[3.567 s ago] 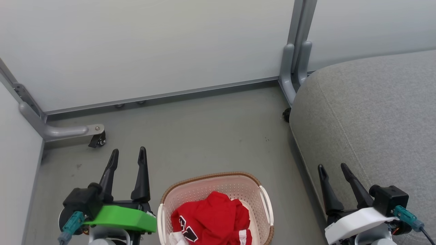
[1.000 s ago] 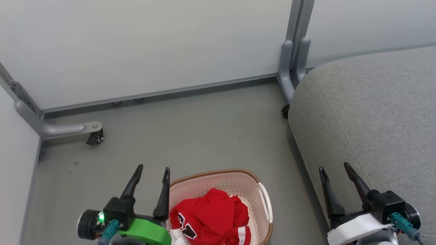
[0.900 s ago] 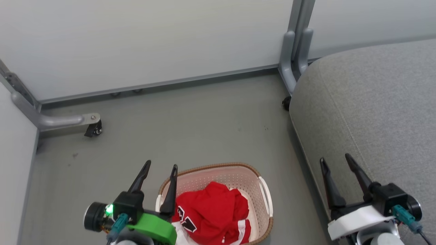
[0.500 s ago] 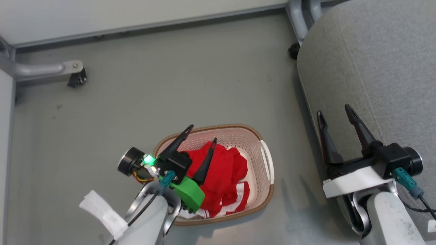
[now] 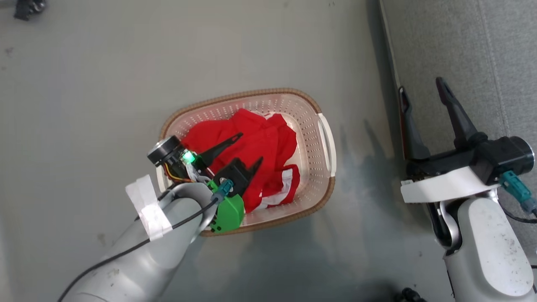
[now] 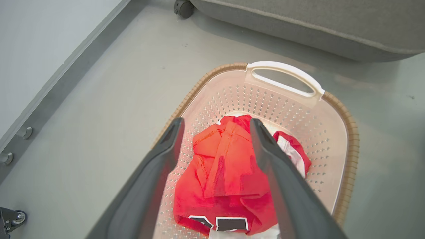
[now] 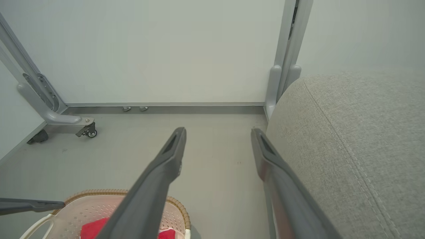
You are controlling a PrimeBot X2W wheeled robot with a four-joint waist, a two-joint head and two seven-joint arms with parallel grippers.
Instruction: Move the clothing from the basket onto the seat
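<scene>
**Left fingers spread over the clothing heap in the basket**

The clothing (image 5: pixel 262 128) is seen bunched in a red heap inside the basket (image 5: pixel 247 92), at the centre of the head view. The basket is set on the floor (image 5: pixel 84 84), and nothing else is made out in it. The left fingers (image 5: pixel 222 145) are held wide apart with nothing between them, above the heap's left half and pointing toward the upper right. In the left wrist view the heap (image 6: pixel 229 172) is framed between the two fingers, its long axis running up the frame along them. Whether the cloth is touched cannot be told. The right fingers (image 5: pixel 455 112) are likewise spread and empty, at the right of the frame over the edge of the seat (image 5: pixel 461 42). The left arm is judged much the nearer for the pick.
</scene>
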